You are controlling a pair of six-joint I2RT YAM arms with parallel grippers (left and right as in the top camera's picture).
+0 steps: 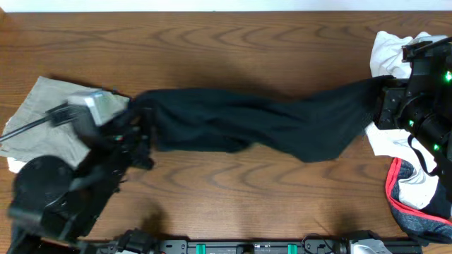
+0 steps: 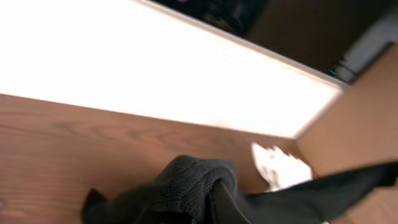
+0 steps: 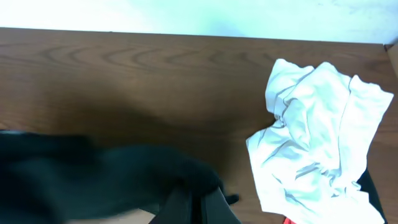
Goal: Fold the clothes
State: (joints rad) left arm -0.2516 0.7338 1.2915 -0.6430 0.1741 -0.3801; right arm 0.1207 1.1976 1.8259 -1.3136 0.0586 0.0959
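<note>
We are holding the black shirt [image 1: 254, 123] strung out across the middle of the table [image 1: 233, 42], one end in each arm. The left gripper [image 1: 139, 132] is clenching the shirt's left end, and in the left wrist view dark knit is bunching around its fingers [image 2: 221, 199]. The right gripper [image 1: 380, 100] is clamping the right end, just beside the white garment [image 1: 392, 49]; in the right wrist view black cloth is gathering at its fingers [image 3: 180, 208].

We are judging the shirt to be light, soft and quite limp. Between the two grips it is roping into a narrow, wrinkled band and is not lying as a flat panel, so it is offering no stiffness to push against. It is going to follow whichever end we pull, and it is likely to slide easily over the smooth wood.

We are not able to tell which parts of the shirt we are pinching, since collar, sleeves and hem are all lost in the folds. For a clean fold we are favouring holds at seams: the shoulder corners or the two ends of the bottom hem, where doubled cloth is giving the pads more to bite.

The khaki garment [image 1: 35, 116] is lying at the left, beside the left arm, and the red and grey garment [image 1: 413, 208] is waiting at the near right.
</note>
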